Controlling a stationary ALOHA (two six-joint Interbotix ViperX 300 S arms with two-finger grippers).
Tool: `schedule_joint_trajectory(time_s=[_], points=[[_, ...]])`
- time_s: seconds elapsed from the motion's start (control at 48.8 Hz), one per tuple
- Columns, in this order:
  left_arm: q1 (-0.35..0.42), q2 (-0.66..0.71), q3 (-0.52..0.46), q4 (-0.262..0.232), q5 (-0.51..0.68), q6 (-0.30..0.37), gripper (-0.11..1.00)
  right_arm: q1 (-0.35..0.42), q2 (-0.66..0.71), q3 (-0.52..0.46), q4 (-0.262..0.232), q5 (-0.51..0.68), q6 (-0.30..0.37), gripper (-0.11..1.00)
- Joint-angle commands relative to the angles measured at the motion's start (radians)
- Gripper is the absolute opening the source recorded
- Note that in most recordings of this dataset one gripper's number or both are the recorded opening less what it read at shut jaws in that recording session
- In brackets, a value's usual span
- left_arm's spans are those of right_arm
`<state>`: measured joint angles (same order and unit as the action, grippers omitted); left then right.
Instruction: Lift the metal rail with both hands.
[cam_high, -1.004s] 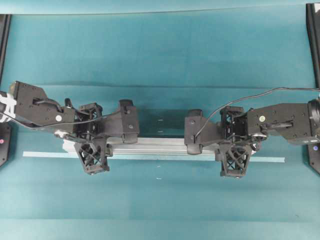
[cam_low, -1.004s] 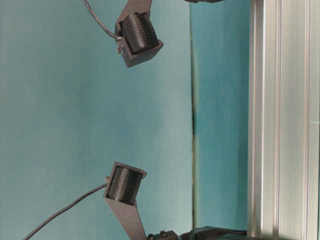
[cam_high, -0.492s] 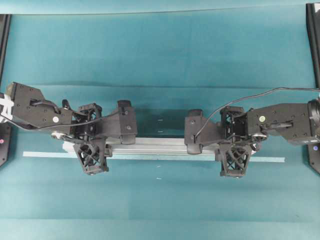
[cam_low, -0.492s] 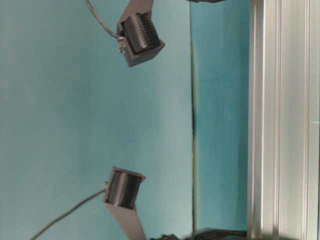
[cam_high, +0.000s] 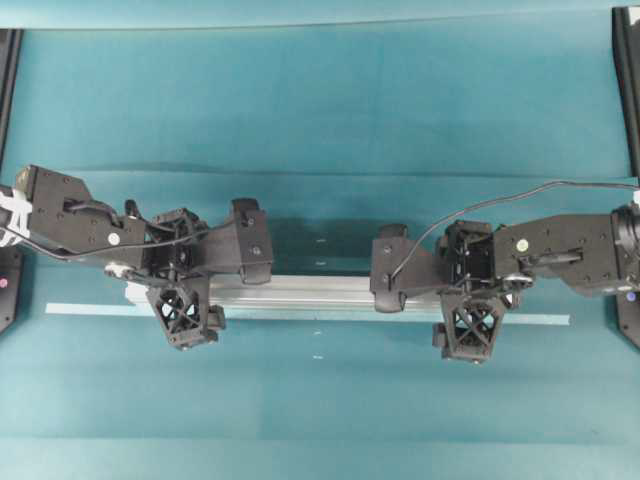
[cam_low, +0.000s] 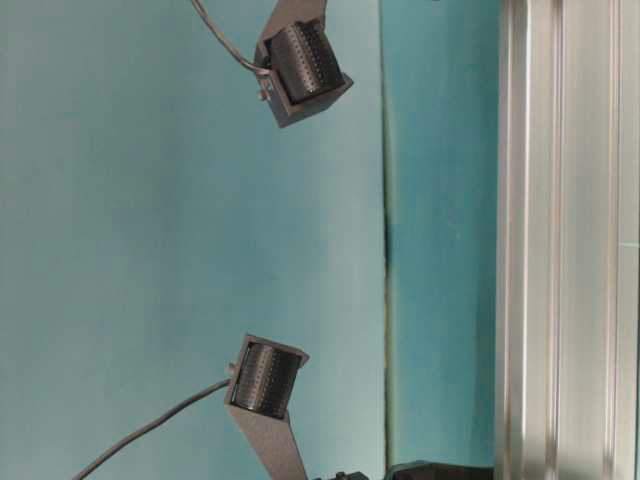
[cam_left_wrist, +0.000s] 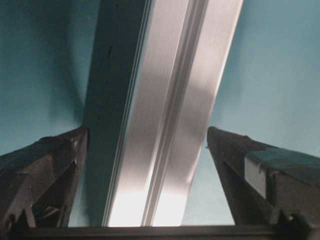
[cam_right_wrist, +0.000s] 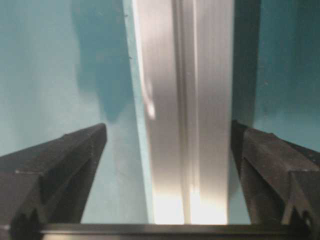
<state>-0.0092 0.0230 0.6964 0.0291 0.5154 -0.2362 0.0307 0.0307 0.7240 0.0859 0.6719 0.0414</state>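
The metal rail is a long silver grooved bar lying flat across the middle of the teal table. My left gripper straddles the bar near its left end, and my right gripper straddles it near its right end. In the left wrist view the rail runs between the open left gripper, with teal gaps on both sides. In the right wrist view the rail lies inside the open right gripper, closer to the right-hand finger. Neither gripper holds anything.
A thin pale tape strip lies along the table just in front of the rail and sticks out past both its ends. In the table-level view, two black ribbed blocks with cables hang beside the rail. Black arm mounts stand at both table edges.
Both grippers have spread their jaws wide apart from the rail. The rail has stayed in place on the table. The right gripper's front finger has shifted slightly toward the table's front edge.
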Motion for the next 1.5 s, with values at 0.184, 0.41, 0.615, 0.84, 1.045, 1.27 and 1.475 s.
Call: schedule_joint_trajectory(time_s=[0.184, 0.41, 0.615, 0.84, 1.045, 1.27, 1.475], points=[[-0.003, -0.120, -0.023, 0.002, 0.112, 0.003, 0.98, -0.054, -0.129, -0.015, -0.008, -0.003, 0.018, 0.98], [-0.017, -0.302, -0.034, 0.002, 0.186, 0.005, 0.98, -0.115, -0.316, -0.015, -0.009, -0.014, 0.044, 0.98], [-0.017, -0.454, -0.026, 0.002, 0.186, 0.005, 0.97, -0.138, -0.460, -0.009, -0.009, -0.064, 0.044, 0.98], [-0.017, -0.572, -0.021, 0.002, 0.175, 0.006, 0.97, -0.143, -0.594, 0.014, -0.009, -0.118, 0.040, 0.98], [-0.017, -0.666, 0.014, 0.002, 0.086, 0.029, 0.97, -0.144, -0.718, 0.064, -0.015, -0.164, 0.040, 0.98], [-0.017, -0.764, 0.044, 0.002, -0.017, 0.029, 0.97, -0.149, -0.865, 0.087, -0.060, -0.210, 0.041, 0.98], [-0.009, -0.848, 0.058, 0.002, -0.069, 0.031, 0.97, -0.155, -0.962, 0.098, -0.063, -0.216, 0.041, 0.98]])
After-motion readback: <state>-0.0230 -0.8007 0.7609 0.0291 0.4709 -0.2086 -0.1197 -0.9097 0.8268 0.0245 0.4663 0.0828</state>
